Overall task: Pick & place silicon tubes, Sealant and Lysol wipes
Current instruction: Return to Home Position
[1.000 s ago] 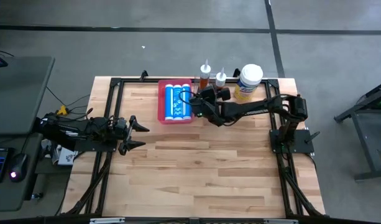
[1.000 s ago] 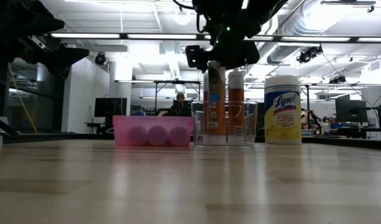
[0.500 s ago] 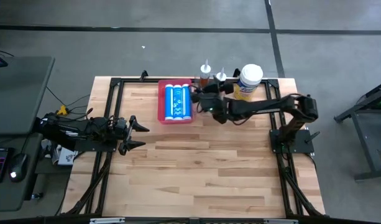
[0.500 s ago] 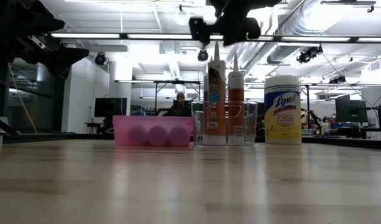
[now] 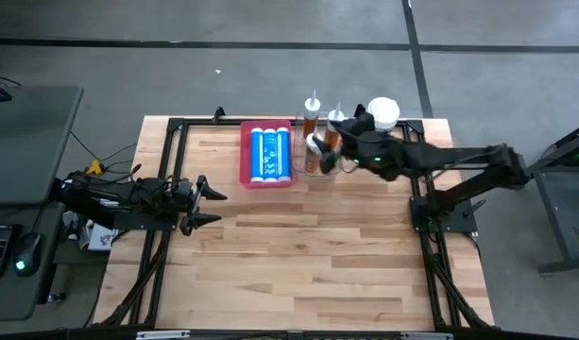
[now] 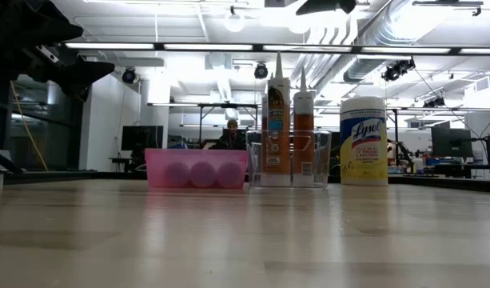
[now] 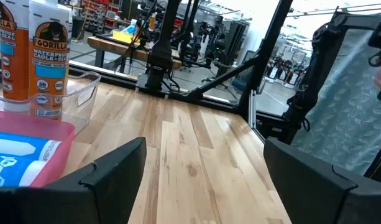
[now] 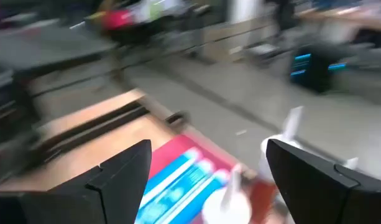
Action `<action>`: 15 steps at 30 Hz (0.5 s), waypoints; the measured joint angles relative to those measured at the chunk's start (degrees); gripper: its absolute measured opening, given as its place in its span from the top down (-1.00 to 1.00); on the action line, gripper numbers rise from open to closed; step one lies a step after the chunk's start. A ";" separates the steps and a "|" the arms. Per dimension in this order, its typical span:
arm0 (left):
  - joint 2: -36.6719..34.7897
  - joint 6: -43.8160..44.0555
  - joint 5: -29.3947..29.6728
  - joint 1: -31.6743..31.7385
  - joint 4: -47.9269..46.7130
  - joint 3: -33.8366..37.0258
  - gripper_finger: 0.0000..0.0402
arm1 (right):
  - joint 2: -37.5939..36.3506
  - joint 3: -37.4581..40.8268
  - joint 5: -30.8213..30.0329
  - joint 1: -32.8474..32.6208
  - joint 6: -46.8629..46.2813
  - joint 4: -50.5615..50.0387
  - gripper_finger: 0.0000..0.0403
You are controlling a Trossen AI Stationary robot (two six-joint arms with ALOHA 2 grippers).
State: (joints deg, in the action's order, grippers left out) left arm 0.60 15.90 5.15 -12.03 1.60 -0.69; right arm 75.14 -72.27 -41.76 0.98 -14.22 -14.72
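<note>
Three orange caulk cartridges [image 5: 313, 121] [image 6: 276, 120] stand upright in a clear plastic container [image 6: 288, 158] at the table's far edge. The Lysol wipes canister [image 6: 364, 142], with a yellow label and white lid, stands on its base to their right. A pink tray [image 5: 268, 154] to their left holds blue tubes lying flat. My right gripper [image 5: 341, 132] hangs open and empty high above the cartridges; only its lower edge shows in the low view [image 6: 324, 6]. My left gripper [image 5: 209, 203] waits open and empty at the table's left side.
A black frame rail [image 5: 204, 123] runs round the tabletop. Bare wood [image 5: 308, 255] spreads over the middle and near part of the table. A person [image 6: 231, 136] sits far behind the table.
My right gripper has risen from just above the cartridges' nozzles, almost out of the top of the low view. It has also gone toward the table's right and far edge, with its arm drawing back. The cartridges stay standing in the clear container.
</note>
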 joint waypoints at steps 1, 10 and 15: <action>0.00 0.00 0.02 0.01 -0.01 0.00 -0.59 | -1.37 0.00 3.42 -0.37 -0.17 -2.37 -0.56; 0.00 0.00 0.00 0.02 -0.02 0.00 -0.59 | -16.68 13.94 15.91 -6.52 0.52 -0.53 -0.28; 0.00 0.00 0.00 0.00 -0.02 0.00 -0.59 | -28.20 31.62 18.48 -8.46 -6.76 13.64 0.07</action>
State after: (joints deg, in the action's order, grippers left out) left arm 0.60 15.90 5.15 -12.03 1.58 -0.69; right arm 46.95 -40.65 -23.27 -7.48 -20.98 -1.08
